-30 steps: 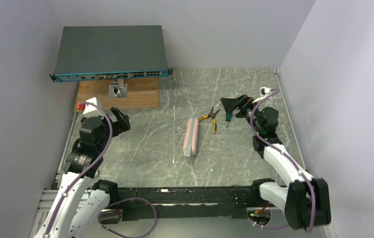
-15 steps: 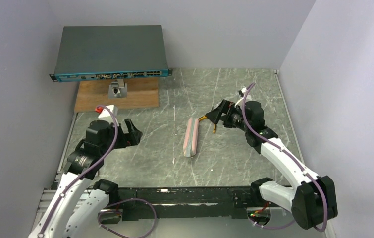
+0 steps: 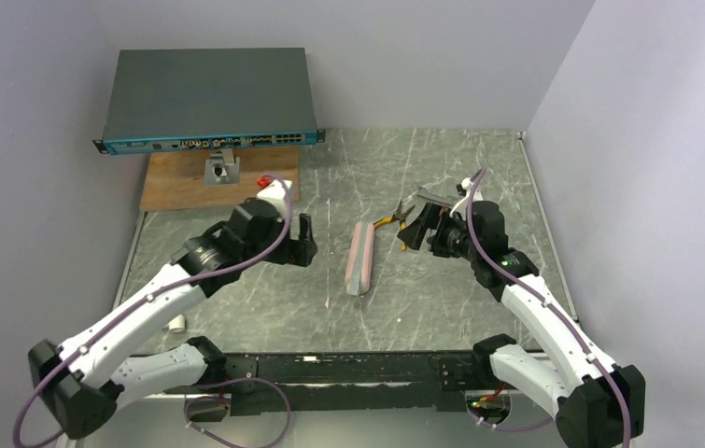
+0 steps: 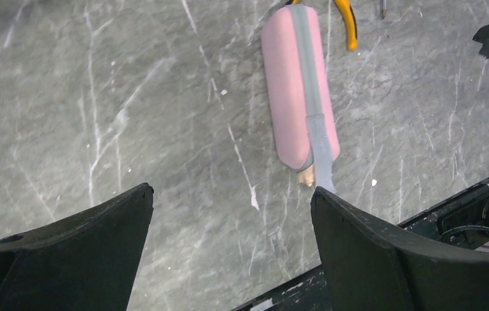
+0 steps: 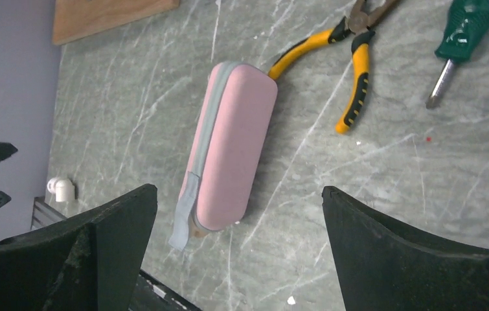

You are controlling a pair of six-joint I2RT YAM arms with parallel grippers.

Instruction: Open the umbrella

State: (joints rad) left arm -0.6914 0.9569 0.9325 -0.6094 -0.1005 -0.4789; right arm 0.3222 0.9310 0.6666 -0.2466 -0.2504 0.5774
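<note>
While zipped into a pale pink sleeve (image 3: 360, 259), offers nothing to unfold yet: shows of the umbrella (image 4: 305, 176) only a small tan tip poking from the sleeve's near end beside the grey zipper strip, possibly handle or fabric, too small to tell. Lies flat and lengthwise mid-way across the marble table (image 3: 264, 299), near end toward the arm bases, far corner seemingly touching the yellow-handled pliers (image 5: 352, 78). Places the left gripper (image 3: 303, 241) just to the left of the sleeve, jaws spread wide and holding nothing, angled so that the case shows beyond the two black fingertips, over by the right one. Sets the right gripper (image 3: 414, 222) on the opposite side, above the pliers, likewise gaping and empty, also looking down on the case. Reads as a two-sided approach: likely one pincer to pin the sleeve, the other to work the zipper or draw the contents out by the exposed end. Judged barely begun, with the case shut and nothing grasped. Worth minding the pliers and the green screwdriver (image 5: 465, 32) close by the right fingers, both easy to nudge.
</note>
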